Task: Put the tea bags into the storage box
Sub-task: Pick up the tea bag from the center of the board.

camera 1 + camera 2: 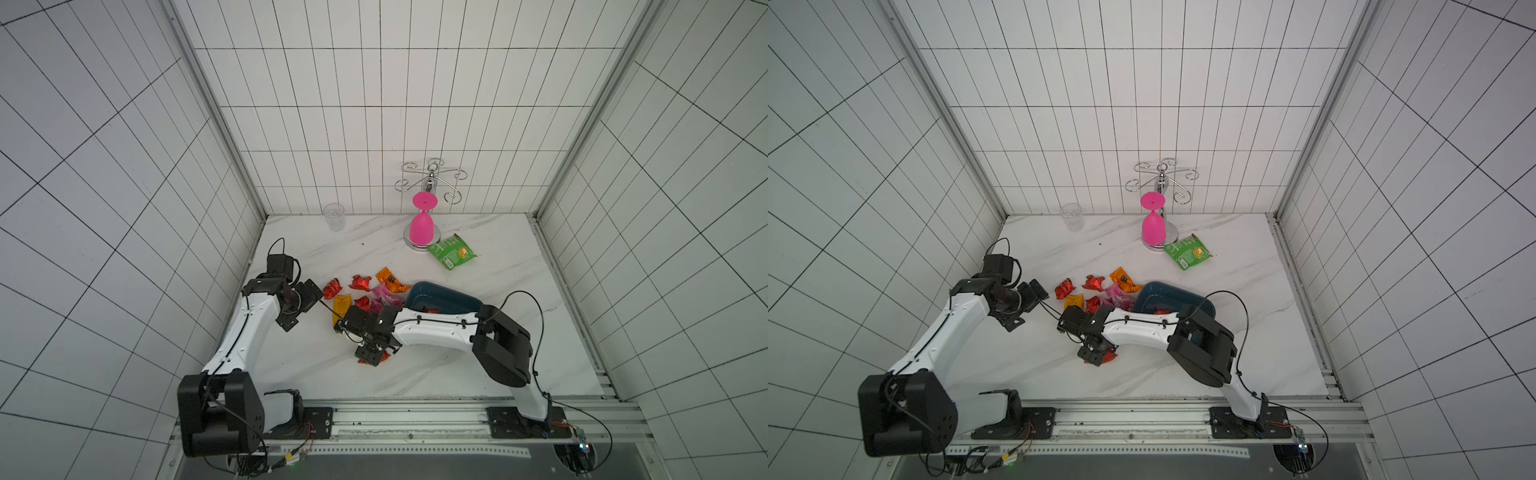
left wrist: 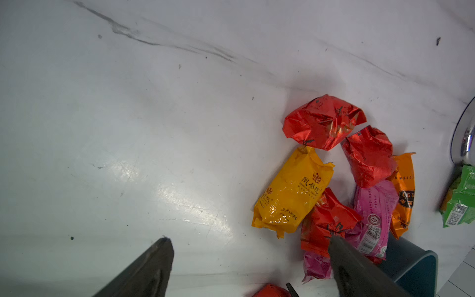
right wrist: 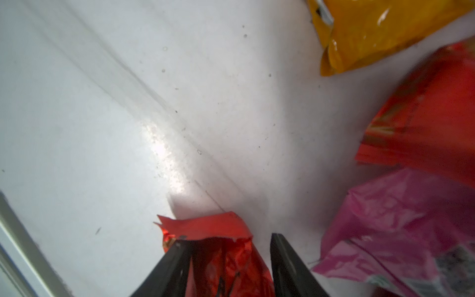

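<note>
The right gripper sits low over the marble table, near its front edge, with its two fingers either side of a red sachet. One finger touches the foil, and the other shows a thin gap. I cannot tell whether the sachet is pinched yet. The left gripper is spread wide and holds nothing. It hangs beside the loose pile of tea bags, which lies on the table against the teal storage box. The box appears to hold at least one red sachet, partly hidden by the right arm.

These sachets look very light, crinkly and slick, so the foil will probably crumple and may slip from a shallow pinch. The puffed middle should give the fingers more to bite on than the flat sealed end. The sachets in the pile overlap, so a low grab there could drag a neighbour along. The yellow sachet at the pile's edge looks easiest to reach
</note>
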`<state>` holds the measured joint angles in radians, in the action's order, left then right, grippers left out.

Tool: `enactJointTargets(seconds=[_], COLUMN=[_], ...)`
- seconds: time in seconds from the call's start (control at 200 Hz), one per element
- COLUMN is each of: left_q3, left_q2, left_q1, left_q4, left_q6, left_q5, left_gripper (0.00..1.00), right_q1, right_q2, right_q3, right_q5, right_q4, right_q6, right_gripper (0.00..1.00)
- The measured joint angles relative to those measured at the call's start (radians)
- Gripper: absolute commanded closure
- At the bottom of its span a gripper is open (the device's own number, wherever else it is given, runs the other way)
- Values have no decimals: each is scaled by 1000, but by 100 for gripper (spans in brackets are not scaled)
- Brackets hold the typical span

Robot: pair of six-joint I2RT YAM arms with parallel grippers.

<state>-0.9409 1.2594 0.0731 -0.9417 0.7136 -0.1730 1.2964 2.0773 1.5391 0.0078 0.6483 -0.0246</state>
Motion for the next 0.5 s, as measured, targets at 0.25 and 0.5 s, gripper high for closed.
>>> enactJointTargets(seconds=[0.25, 0.5], left_q3=[13, 33], left_q2=[-24, -19], left_q1=[20, 19], left_q4=[-1, 18], left_q6=[-19, -17], left_q5=[15, -37], left_gripper=[2, 3], right_q1=[0, -27], right_q2=[-11, -153], right_q3=[-6, -32], right_q5=[-17, -8], right_q4=[-5, 10], right_q6=[9, 65], right_gripper=[94, 100])
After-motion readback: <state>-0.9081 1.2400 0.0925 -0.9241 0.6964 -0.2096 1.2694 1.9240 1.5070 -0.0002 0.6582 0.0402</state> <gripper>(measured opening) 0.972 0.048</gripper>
